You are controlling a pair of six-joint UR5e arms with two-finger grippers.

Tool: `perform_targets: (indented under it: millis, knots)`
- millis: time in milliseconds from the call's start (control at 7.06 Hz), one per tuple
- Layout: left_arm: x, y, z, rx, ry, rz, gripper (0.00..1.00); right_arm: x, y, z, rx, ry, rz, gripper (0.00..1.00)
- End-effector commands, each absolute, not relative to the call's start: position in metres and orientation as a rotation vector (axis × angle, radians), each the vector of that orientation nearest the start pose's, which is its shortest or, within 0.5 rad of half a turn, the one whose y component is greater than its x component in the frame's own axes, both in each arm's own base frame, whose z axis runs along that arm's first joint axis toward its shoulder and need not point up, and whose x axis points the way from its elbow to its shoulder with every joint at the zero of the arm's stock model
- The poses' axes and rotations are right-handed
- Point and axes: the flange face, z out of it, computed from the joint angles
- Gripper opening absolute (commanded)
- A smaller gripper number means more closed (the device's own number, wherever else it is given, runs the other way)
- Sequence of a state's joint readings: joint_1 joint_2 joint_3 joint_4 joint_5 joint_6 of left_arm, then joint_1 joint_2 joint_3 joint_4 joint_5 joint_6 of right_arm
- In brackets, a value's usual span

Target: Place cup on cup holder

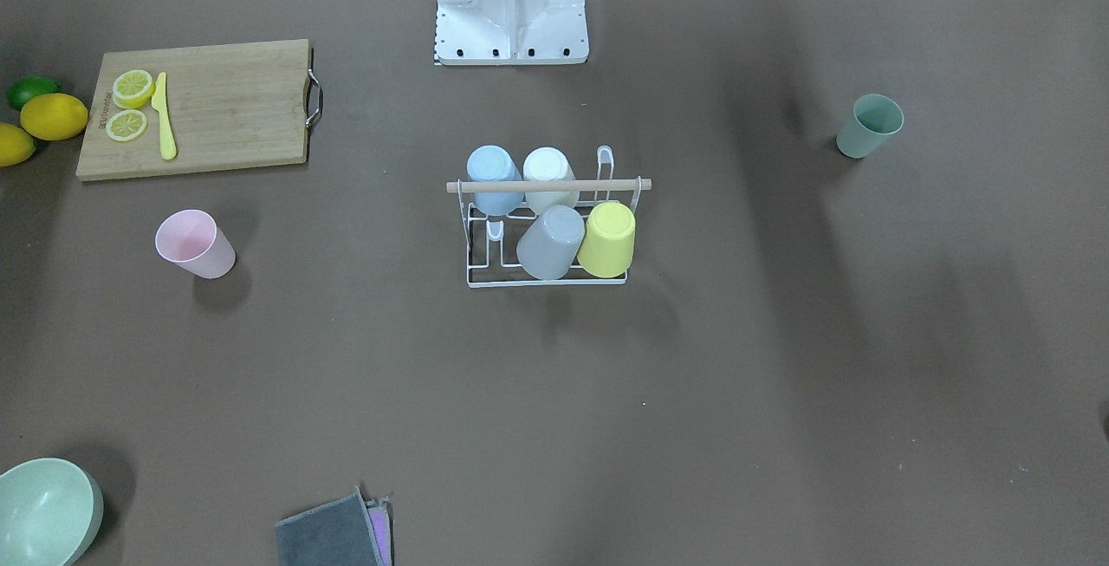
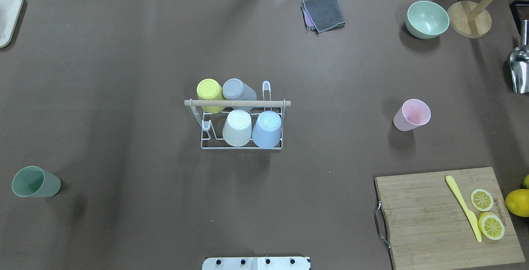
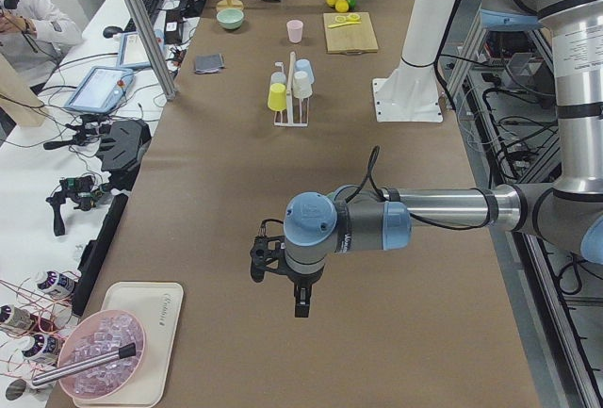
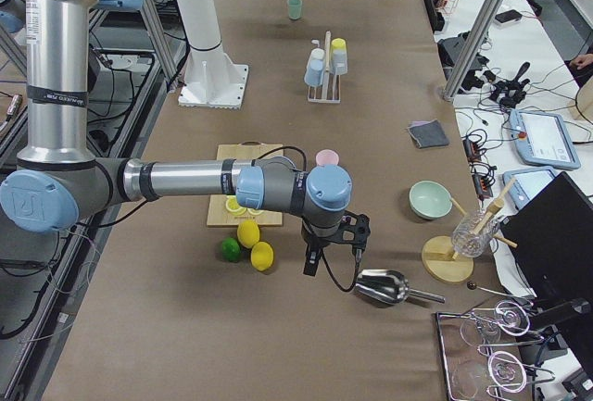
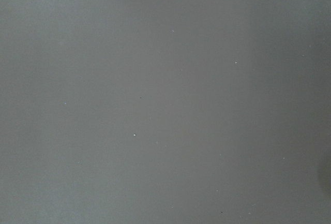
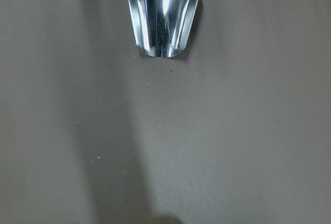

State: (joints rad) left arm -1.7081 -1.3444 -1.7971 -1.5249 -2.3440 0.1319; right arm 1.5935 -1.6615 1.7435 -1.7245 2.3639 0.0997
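Both my pincers show only from the desk's two ends, and each is spread wide open. My left pincer (image 3: 279, 281) hangs above the bare brown desk (image 2: 124, 75) toward its left end, and its wrist camera takes in only that surface. My right pincer (image 4: 332, 251) hangs over the right end, near a metal scoop (image 4: 380, 285) whose mouth shows at the top of its wrist view. Well apart from both, the cup holder (image 2: 237, 103) stands in the middle of the desk, its wooden rod running left to right. Four cups sit upside down on its pegs: a yellow cup (image 2: 210, 92) and a grey cup (image 2: 237, 90) in the far row, a white cup (image 2: 237, 127) and a blue cup (image 2: 267, 129) in the near row. A pink cup (image 2: 411, 115) stands mouth up on the desk to the holder's right, and a green cup (image 2: 35, 182) stands mouth up near the left edge. A wooden cutting board (image 2: 434, 220) lies at my near right corner.
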Motion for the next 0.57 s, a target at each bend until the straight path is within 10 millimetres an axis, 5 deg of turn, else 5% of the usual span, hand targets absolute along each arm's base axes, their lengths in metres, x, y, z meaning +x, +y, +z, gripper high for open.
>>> perform_targets:
  millis: [0, 425]
  knots:
    - [-0.1166, -0.3784, 0.6536, 0.062, 0.776, -0.020, 0.98, 0.0726, -0.4460, 0.6248, -0.086, -0.791, 0.139, 1.00]
    - [-0.1167, -0.3799, 0.6501, 0.076, 0.776, -0.009, 0.98, 0.0726, -0.4454, 0.6252, -0.086, -0.791, 0.139, 1.00]
